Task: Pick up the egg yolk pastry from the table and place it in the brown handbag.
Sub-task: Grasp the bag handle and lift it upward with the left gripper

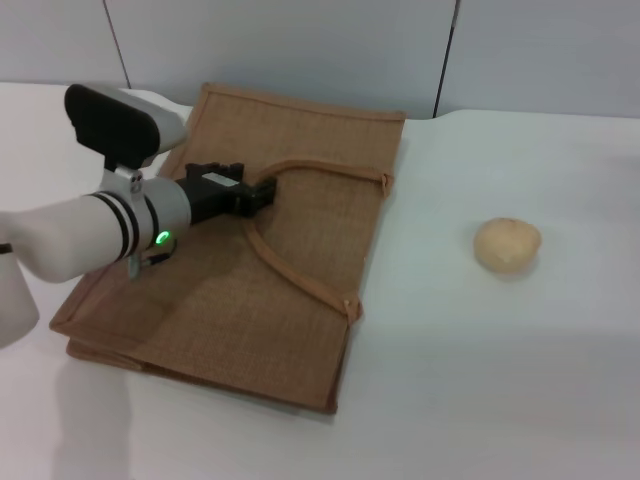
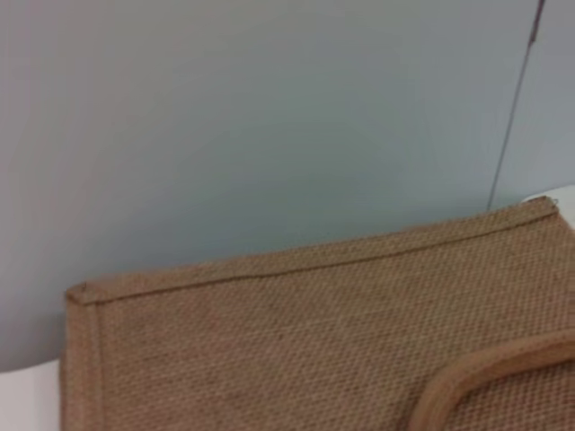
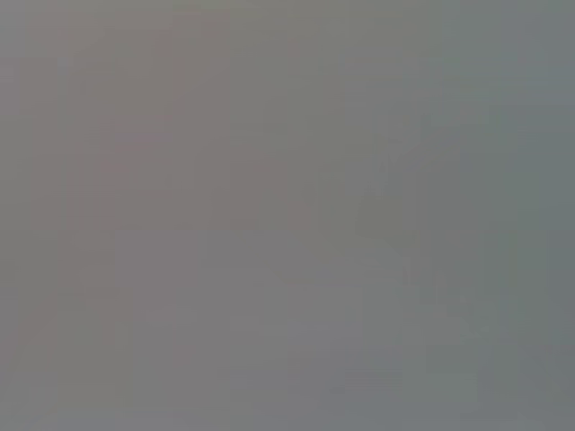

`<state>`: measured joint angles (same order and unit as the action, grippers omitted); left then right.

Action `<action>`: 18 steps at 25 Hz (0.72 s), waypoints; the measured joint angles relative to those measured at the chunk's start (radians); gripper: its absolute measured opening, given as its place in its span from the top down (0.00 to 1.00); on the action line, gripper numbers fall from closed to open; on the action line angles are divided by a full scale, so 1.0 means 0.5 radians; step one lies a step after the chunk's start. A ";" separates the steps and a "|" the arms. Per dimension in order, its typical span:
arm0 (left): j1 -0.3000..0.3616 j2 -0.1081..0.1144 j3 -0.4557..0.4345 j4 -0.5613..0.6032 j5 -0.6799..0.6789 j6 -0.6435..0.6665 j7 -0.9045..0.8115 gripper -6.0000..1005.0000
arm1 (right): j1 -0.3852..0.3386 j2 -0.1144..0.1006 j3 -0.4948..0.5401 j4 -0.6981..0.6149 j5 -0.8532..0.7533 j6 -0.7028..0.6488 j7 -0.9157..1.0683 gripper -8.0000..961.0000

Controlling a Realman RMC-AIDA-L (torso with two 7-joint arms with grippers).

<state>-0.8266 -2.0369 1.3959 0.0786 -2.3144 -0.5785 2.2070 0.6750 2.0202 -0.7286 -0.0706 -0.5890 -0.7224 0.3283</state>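
The egg yolk pastry (image 1: 507, 244) is seen untouched on the table (image 1: 500, 400) at centre right of the head view, well apart from the brown handbag (image 1: 230, 310), which lies flat at centre left. The left gripper (image 1: 262, 194) is over the handle; its opening cannot be told. Pick and placement are judged outstanding; the right gripper is not seen.

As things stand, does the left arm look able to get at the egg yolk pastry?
Probably not easily. The left gripper sits over the flat brown handbag by its strap handle, while the egg yolk pastry lies well off to the robot's right on bare table. Nothing blocks the path; the stretch is the doubt.
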 joint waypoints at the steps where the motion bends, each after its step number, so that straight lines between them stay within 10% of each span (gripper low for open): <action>1: -0.006 -0.001 0.000 0.000 0.012 0.006 -0.005 0.44 | 0.000 0.000 0.000 0.000 0.000 0.000 0.000 0.07; 18: -0.066 -0.003 0.001 0.011 0.254 0.173 -0.203 0.45 | -0.008 -0.002 0.003 0.000 0.022 0.000 0.000 0.07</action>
<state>-0.8596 -2.0386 1.3964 0.0841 -2.1875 -0.4919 2.1056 0.6709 2.0191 -0.7271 -0.0705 -0.5779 -0.7224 0.3282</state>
